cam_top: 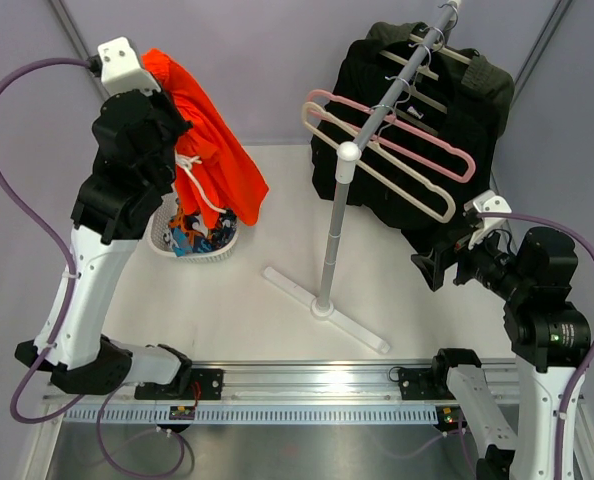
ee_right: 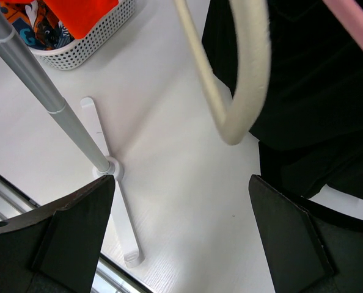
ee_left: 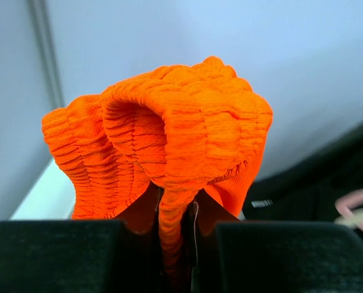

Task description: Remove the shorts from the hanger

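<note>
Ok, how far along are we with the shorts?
Done: the blue, orange and white patterned shorts lie in the white perforated basket; the pink hanger and cream hanger hang bare. In hand: left gripper shut on bright orange drawstring shorts above the basket. To do: drop them in. Right gripper is open.

Bright even light, soft shadows

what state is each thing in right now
orange shorts, off the hanger, held up above the basket
left gripper, shut on orange shorts
patterned shorts, lying in the basket
basket, upright on the table
pink hanger, bare, on the rack
cream hanger, bare, on the rack
black clothes, hanging on the rack
rack, upright
right gripper, open, holding nothing
</note>
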